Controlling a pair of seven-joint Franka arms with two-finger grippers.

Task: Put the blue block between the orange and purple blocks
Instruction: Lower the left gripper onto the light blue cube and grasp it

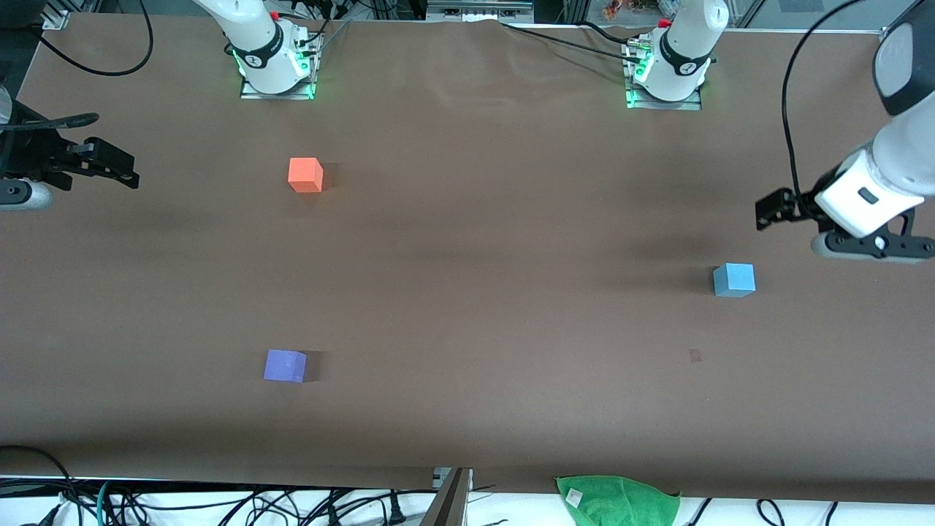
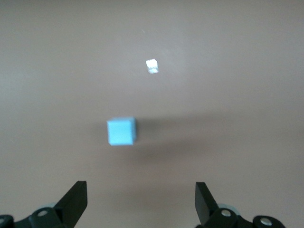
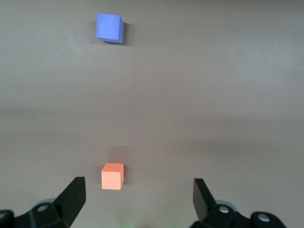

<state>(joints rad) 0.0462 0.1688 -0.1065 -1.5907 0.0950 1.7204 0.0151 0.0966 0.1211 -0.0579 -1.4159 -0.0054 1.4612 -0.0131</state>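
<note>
The blue block (image 1: 734, 280) sits on the brown table toward the left arm's end; it also shows in the left wrist view (image 2: 121, 131). My left gripper (image 1: 774, 210) hangs open and empty over the table beside it, apart from it; its fingers (image 2: 141, 199) stand wide. The orange block (image 1: 305, 175) sits toward the right arm's end, near that arm's base. The purple block (image 1: 285, 365) lies nearer the front camera than the orange one. Both show in the right wrist view, orange (image 3: 112, 176) and purple (image 3: 109, 27). My right gripper (image 1: 117, 164) is open and empty (image 3: 139, 197), waiting at the table's edge.
A green cloth (image 1: 617, 500) lies at the table's edge nearest the front camera. A small pale mark (image 1: 695, 356) is on the table nearer the front camera than the blue block; it shows in the left wrist view (image 2: 152, 65). Cables hang along the table's edges.
</note>
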